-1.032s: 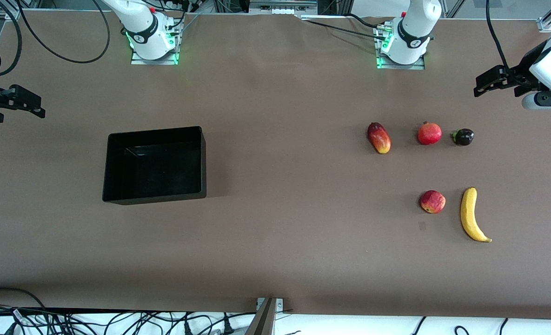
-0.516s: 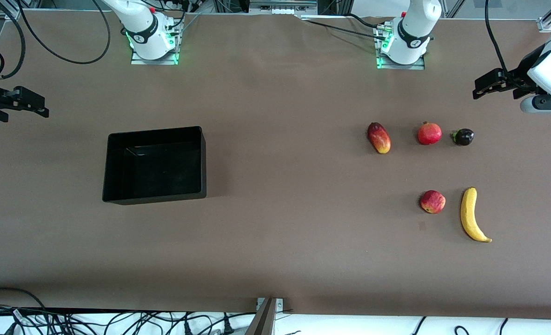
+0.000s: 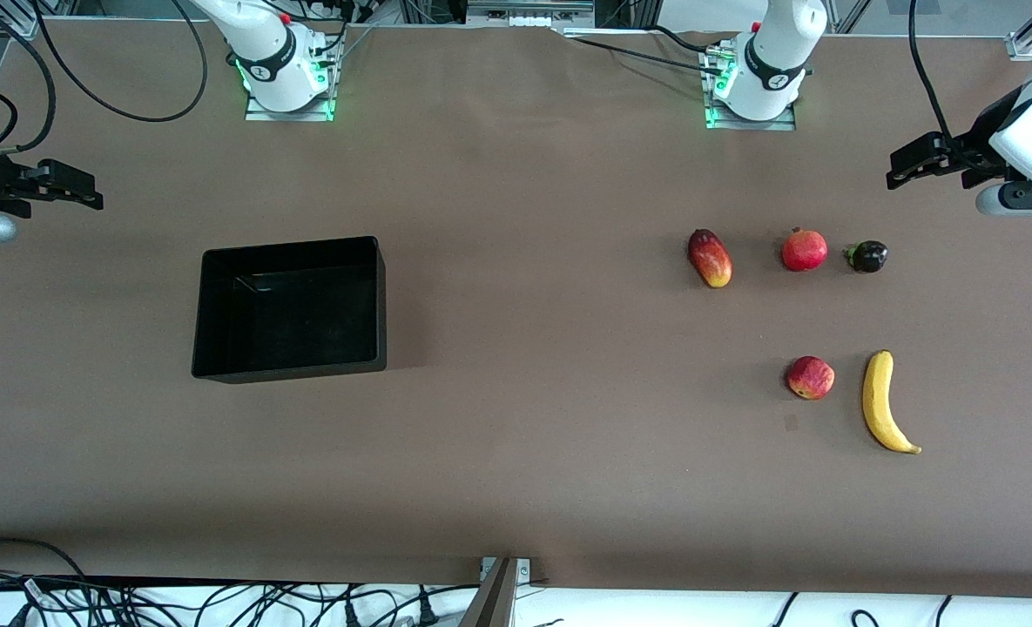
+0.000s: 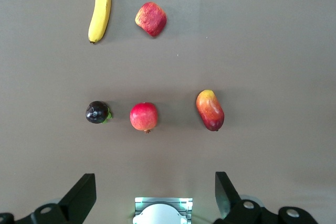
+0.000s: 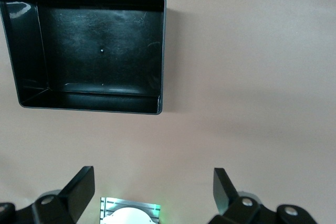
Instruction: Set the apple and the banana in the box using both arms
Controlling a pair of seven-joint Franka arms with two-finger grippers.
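Currently the box (image 3: 289,309) sits on the tabletop (image 3: 524,392) toward the right arm's end, open top up, nothing inside; the right wrist view shows only its bare glossy black floor and low walls (image 5: 89,51). All fruit is out on the tabletop at the left arm's end, well apart from the box. The apple (image 3: 810,378) lies just beside the banana (image 3: 883,403), not touching; the banana is closer to the left arm's end. Farther from the front camera is a row of three: mango (image 3: 710,258), round red fruit with crown tip (image 3: 804,250), small dark fruit (image 3: 867,256). The left claw (image 3: 907,161) hangs in the air over the tabletop edge at its own end, fingers spread wide, gripping nothing. The right claw (image 3: 67,185) hangs over the tabletop edge at its end, fingers spread wide too, also gripping nothing. In the wrist views, both sets of fingers (image 4: 81,198) (image 5: 79,190) stand well apart.
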